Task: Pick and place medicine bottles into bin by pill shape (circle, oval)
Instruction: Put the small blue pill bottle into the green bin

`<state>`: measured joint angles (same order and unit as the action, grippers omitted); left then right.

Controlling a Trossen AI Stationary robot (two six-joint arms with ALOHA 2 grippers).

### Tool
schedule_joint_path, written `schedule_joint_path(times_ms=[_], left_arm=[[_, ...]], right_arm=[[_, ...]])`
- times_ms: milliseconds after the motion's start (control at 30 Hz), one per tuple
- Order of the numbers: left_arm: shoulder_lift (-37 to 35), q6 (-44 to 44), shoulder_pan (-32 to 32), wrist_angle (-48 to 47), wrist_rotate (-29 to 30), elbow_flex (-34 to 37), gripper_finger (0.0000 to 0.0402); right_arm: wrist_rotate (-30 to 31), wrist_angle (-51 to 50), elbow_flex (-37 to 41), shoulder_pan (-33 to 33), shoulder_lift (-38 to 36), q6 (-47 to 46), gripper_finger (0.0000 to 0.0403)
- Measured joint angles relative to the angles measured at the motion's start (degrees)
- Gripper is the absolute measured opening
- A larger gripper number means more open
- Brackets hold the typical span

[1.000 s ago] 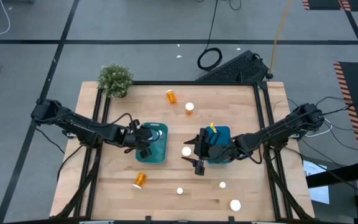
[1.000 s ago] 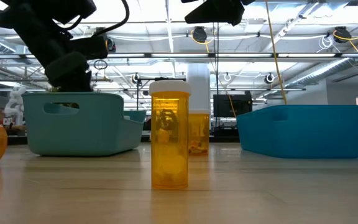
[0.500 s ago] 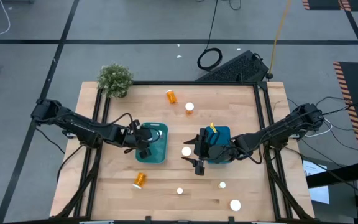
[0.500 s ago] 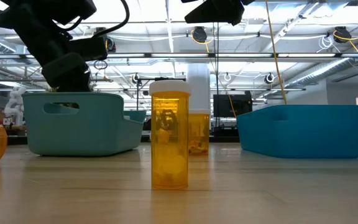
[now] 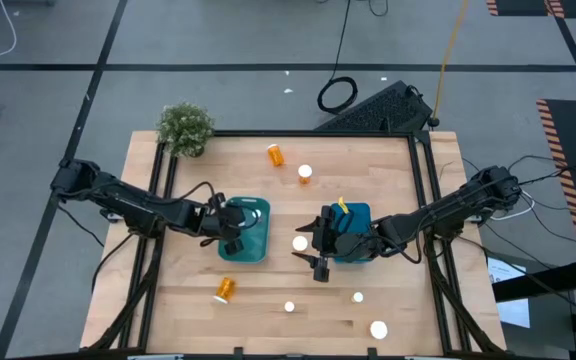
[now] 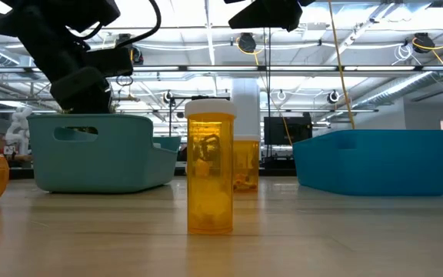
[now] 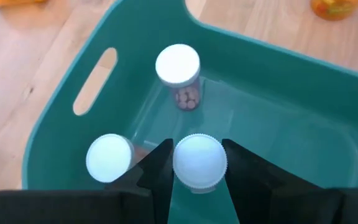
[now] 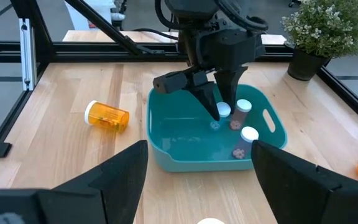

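My left gripper (image 5: 236, 228) hangs inside the light teal bin (image 5: 258, 208), shut on a white-capped medicine bottle (image 7: 199, 160). Two more bottles (image 7: 178, 65) (image 7: 109, 155) stand on the bin floor. My right gripper (image 5: 315, 256) is open and holds nothing, at the left end of the darker blue bin (image 5: 356, 222); an upright bottle (image 5: 300, 243) stands just beside it. Other bottles sit on the table: one orange lying down at the far side (image 5: 275, 154), one lying near the front (image 5: 225, 289), and several upright (image 5: 305, 173) (image 5: 289, 307) (image 5: 357, 297). My left gripper pinches the bottle between its two fingers (image 7: 160, 169), just under the white cap (image 8: 222, 111). The fingers come from above, pointing down into the bin. The bottle stays upright, cap up; whether its base touches the bin floor I cannot tell.
A small potted plant (image 5: 185, 128) stands at the far left corner. A large white cap (image 5: 379, 328) lies near the front right. In the low view a tall orange bottle (image 6: 209, 165) stands close in front, between the two bins (image 6: 102, 150) (image 6: 375, 158).
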<state>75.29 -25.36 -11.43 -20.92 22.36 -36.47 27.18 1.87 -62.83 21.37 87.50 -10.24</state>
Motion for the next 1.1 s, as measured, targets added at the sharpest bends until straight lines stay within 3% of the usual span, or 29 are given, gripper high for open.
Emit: schedule_joint_path(times_ms=[400,767,1100], left_arm=[[0.5,0.2,0.2,-0.2,0.1,0.0,0.0132],[0.5,0.2,0.2,-0.3,0.1,0.0,0.0165],[0.5,2.5,0.2,-0.5,-0.3,-1.7,0.0171]], right_arm=[[0.0,0.0,0.0,0.0,0.0,0.0,0.0279],[0.0,0.0,0.0,0.0,0.0,0.0,0.0279],[0.0,0.0,0.0,0.0,0.0,0.5,0.0279]])
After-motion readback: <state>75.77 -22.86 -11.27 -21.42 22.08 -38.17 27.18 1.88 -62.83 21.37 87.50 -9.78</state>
